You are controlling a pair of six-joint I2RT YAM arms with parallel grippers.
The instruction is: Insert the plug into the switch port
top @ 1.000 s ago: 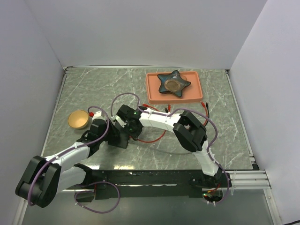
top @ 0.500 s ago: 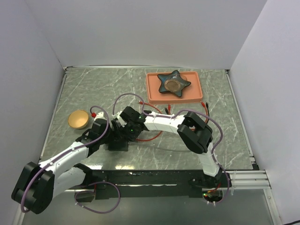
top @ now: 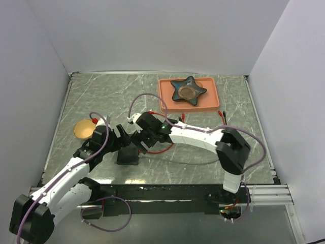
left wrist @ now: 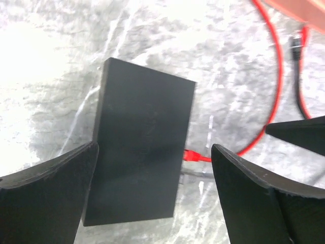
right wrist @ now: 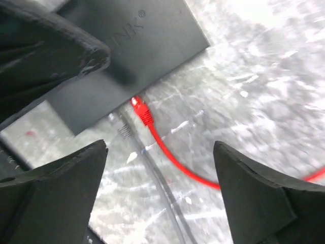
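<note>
**Plug at the port, both grippers standing clear**

We judge the task to be at its closing step. The small flat matte-black rectangular switch lies flat on the marbled grey-green table, just in front of the arms. The red plug on its thin red cable sits nose-first against the switch's socket edge. From both wrist views it looks seated, though we cannot tell whether it has gone fully home.

The left gripper hangs over the switch with its jaws spread wide to either side of the box, holding nothing. The right gripper is likewise wide apart and empty, above the plug and cable.

The next move, as we see it, calls for confirming the seating. If the plug is shallow, we would steady the box and press the plug straight in; otherwise we would lift both arms straight up.

A second, dark cable with a pale plug lies just beside the red one at the same edge, and could be snagged. The two grippers are crowded together. Well apart stand a salmon-orange rectangular tray holding a dark star-shaped dish, and a round tan wooden bowl.
</note>
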